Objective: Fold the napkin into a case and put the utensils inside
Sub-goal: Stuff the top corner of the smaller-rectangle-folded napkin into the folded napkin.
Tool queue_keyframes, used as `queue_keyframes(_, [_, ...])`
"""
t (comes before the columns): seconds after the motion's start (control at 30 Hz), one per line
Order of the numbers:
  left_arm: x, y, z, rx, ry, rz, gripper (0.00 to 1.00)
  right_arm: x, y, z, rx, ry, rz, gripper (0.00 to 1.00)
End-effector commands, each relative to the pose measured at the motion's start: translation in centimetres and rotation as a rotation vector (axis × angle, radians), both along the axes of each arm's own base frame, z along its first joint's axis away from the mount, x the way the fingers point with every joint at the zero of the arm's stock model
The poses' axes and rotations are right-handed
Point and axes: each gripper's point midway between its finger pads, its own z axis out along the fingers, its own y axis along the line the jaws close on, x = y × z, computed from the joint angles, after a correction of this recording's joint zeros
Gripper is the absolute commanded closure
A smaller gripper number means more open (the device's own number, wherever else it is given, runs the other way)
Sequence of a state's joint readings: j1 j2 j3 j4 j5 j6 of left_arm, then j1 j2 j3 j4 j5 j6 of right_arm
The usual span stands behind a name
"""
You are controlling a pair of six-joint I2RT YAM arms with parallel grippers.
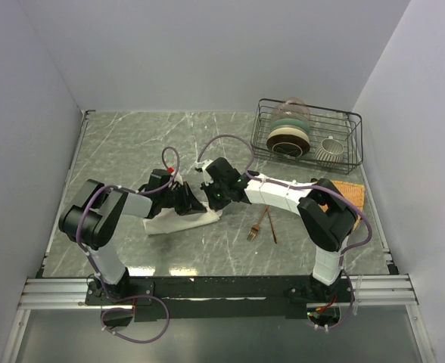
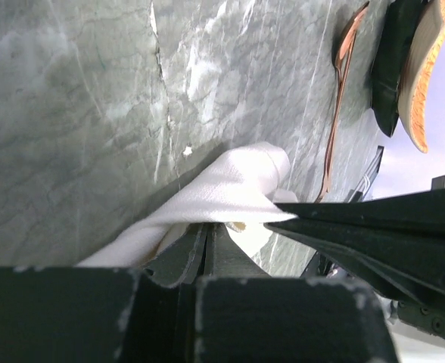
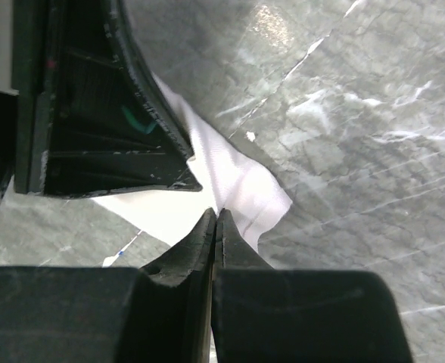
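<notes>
Nearest the arm bases, the copper fork and knife lie close together on the marble table. Their long axes run roughly near-to-far. They sit to the right of the cloth, so the right arm is the closer one. Just left of them, the napkin lies as a rumpled, partly folded strip, long axis left-to-right, its right end raised. At that end the left gripper and right gripper are almost touching, each clamped on the raised cloth. The next fold likely depends on carrying this end back along the strip.
</notes>
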State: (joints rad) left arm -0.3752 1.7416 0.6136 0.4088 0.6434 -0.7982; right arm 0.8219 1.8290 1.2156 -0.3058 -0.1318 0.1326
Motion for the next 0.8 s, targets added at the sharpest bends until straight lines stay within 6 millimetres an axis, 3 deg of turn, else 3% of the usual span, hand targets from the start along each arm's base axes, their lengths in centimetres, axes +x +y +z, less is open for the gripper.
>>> queue_keyframes(0.0, [0.5,1.4,-2.6,0.11,0.033,0.033,0.99,-0.3,1.2,2.4,0.081,-0.031,0.035,1.0])
queue_keyframes(0.17, [0.9,0.7,-1.5,0.078,-0.006,0.005,0.99,0.4,1.6,1.2,0.059,-0.024,0.017,1.0])
queue_keyframes(0.43, [1.6,-0.3,3.9,-0.046,-0.116,0.025,0.95,1.3,1.0,-2.1,-0.045,-0.01,-0.009,1.0])
queue_keyframes(0.53, [1.5,-0.3,4.8,-0.055,-0.118,0.036,0.93,1.4,0.8,-2.5,-0.061,-0.007,-0.024,1.0])
queue_keyframes(0.77, [1.8,-0.1,4.1,-0.037,-0.107,0.05,0.93,1.5,0.8,-1.7,-0.051,-0.008,-0.042,1.0])
